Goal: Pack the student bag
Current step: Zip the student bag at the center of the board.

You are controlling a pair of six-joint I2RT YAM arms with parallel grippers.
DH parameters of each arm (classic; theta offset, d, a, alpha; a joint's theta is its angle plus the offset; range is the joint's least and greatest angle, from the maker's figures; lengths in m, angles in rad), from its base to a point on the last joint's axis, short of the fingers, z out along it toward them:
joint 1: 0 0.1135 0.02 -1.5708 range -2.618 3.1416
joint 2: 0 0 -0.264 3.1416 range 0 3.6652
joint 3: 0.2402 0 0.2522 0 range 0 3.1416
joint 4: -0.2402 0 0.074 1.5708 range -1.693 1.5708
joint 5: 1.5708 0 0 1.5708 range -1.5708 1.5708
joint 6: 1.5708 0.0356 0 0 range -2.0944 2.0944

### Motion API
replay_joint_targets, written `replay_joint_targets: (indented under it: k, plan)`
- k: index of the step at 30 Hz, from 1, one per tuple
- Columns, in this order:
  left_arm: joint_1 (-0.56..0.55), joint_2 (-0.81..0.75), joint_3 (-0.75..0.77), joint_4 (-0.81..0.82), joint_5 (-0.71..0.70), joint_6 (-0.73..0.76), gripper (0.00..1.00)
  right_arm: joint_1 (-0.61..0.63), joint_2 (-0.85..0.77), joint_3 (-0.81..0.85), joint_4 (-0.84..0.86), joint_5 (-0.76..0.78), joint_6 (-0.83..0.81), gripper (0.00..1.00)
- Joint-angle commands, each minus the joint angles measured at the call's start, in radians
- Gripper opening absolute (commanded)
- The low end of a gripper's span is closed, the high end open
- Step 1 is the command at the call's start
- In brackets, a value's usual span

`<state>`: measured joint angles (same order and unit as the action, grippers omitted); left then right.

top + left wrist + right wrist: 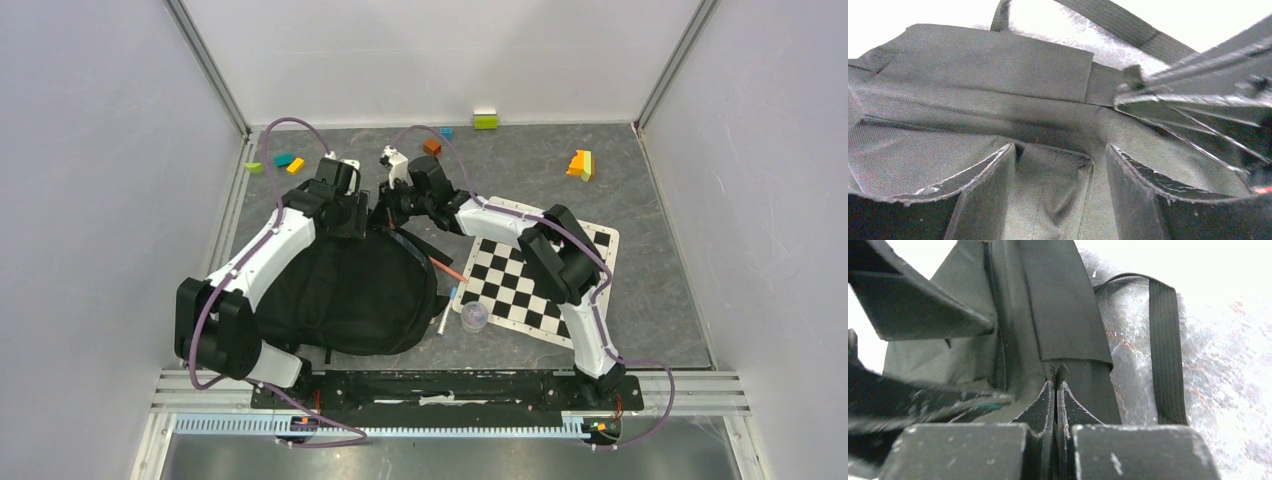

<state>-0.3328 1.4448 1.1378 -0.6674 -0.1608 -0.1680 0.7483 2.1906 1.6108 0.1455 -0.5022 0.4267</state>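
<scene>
Bag (345, 290), black, lying flat on the table (650, 300) left of centre in the top view, both arms bent over its far edge. Unpacked items just beside its right flank: pencil (448, 270), pen (444, 318) and clear jar (474, 318), the jar at the near-left corner of the checkered board (540, 270). Blocks (580, 163) lie scattered well apart along the far side. You can see nothing that has gone in, so count the packing as barely begun: the opening of the bag looks to be the step in hand, and all the loading is left. Left wrist view: left gripper (1060, 150) released, jaws spread over bag cloth and holding nothing; a strap (1128, 27) runs beyond. Right wrist view: right gripper (1055, 390) clenched, its tips appearing to pinch a small tab (1062, 372) at the bag's top hem. Whether that tab is a zip pull you cannot tell.
</scene>
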Motion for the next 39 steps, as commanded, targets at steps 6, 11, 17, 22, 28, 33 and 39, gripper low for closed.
replay_joint_targets:
  k: [6,11,17,22,28,33,39]
  plan:
    - [0.012,0.059,0.007,0.007,-0.015,0.07,0.53,0.003,-0.247,-0.201,0.069,0.044,-0.042,0.0]
    - [0.012,0.062,-0.009,0.019,0.003,0.07,0.31,0.003,-0.334,-0.314,0.044,0.114,-0.087,0.0]
    - [0.013,0.042,-0.027,0.036,-0.007,0.068,0.2,0.003,-0.432,-0.42,0.01,0.18,-0.131,0.0]
    - [0.014,0.031,-0.032,0.04,-0.018,0.065,0.14,0.003,-0.527,-0.521,0.008,0.224,-0.129,0.0]
    - [0.013,0.012,-0.039,0.045,-0.023,0.062,0.12,0.007,-0.631,-0.63,0.007,0.248,-0.095,0.0]
    - [0.013,0.007,-0.046,0.051,-0.02,0.058,0.11,0.032,-0.719,-0.729,0.033,0.277,-0.055,0.0]
    - [0.014,0.006,-0.052,0.054,-0.022,0.055,0.11,0.098,-0.82,-0.83,0.05,0.377,-0.016,0.0]
